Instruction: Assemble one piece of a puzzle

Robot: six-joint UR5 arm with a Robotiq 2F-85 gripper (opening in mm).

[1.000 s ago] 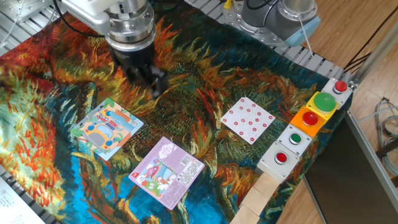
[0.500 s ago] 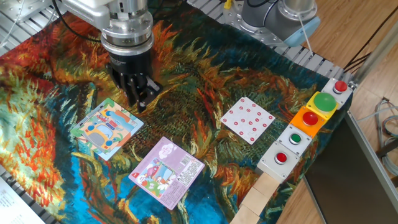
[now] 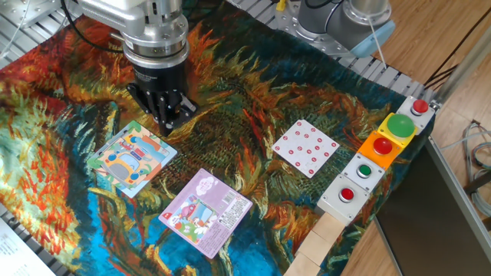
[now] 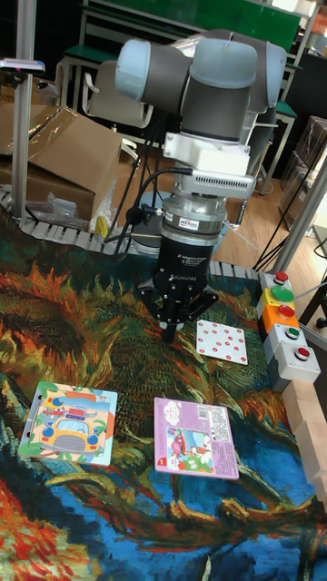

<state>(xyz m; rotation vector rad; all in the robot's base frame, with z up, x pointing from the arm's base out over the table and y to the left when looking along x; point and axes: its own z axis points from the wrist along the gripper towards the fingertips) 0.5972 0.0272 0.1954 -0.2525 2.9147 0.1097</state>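
Observation:
The puzzle (image 3: pixel 132 157) is a flat square board, pale blue and green with an orange vehicle picture. It lies on the painted cloth at the front left, and the tall fixed view shows the puzzle (image 4: pixel 71 422) at the lower left. My gripper (image 3: pixel 166 124) hangs just behind the board's far right corner, pointing down. Its fingers are drawn together to a point, and I see nothing between them. In the tall fixed view the gripper (image 4: pixel 172 334) sits above the cloth, up and to the right of the board.
A purple-pink square puzzle (image 3: pixel 205 212) lies in front of the gripper. A white card with red dots (image 3: pixel 305 147) lies to the right. Along the right edge stand a box of coloured buttons (image 3: pixel 380 153) and wooden blocks (image 3: pixel 318 245).
The gripper has moved left and forward toward the puzzle's far corner, and it has turned about its axis. Nothing on the cloth has shifted.

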